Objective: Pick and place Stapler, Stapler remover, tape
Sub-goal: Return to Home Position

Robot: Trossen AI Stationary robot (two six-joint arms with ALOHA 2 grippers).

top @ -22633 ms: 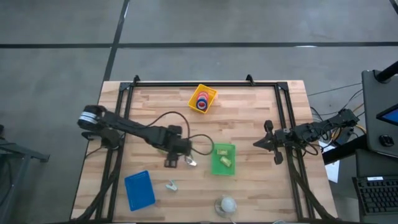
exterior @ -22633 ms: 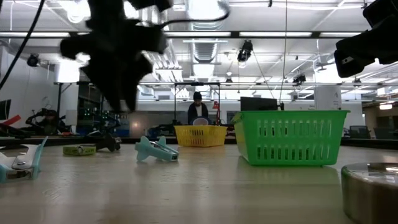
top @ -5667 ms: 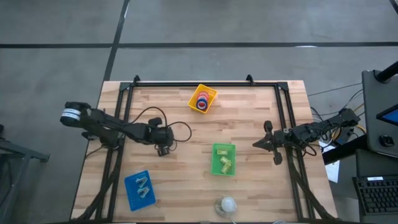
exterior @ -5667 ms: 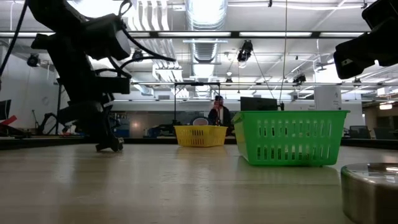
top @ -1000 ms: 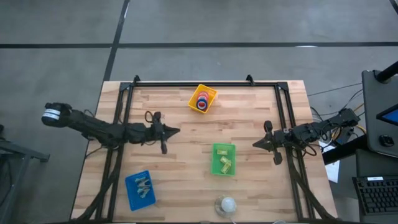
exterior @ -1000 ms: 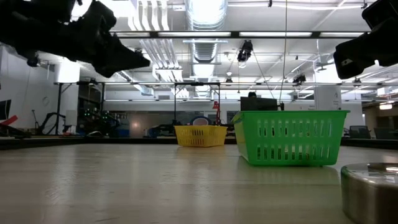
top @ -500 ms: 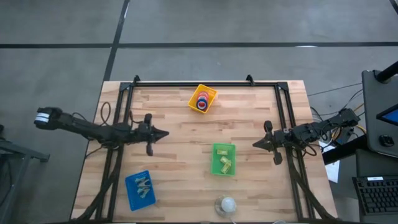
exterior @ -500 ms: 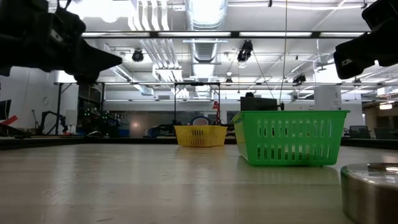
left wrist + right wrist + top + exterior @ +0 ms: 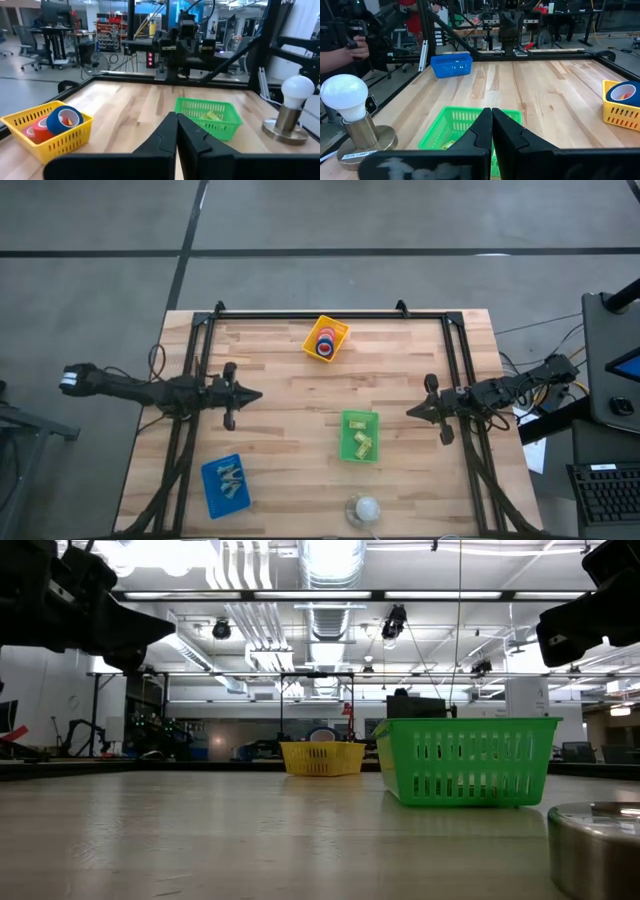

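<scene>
The tape rolls, red and dark blue, lie in the yellow bin at the far middle of the table; the left wrist view shows them too. Yellow-green staplers lie in the green bin. Pale stapler removers lie in the blue bin. My left gripper is shut and empty, held above the table's left part. My right gripper is shut and empty at the right side.
A lamp with a white bulb on a metal base stands at the near edge, right of the middle. Black frame rails run along the far edge and both sides. A person's hand shows beyond the table's near edge.
My left gripper has drawn back toward the table's left edge, now shut and empty. The right arm has kept still.
</scene>
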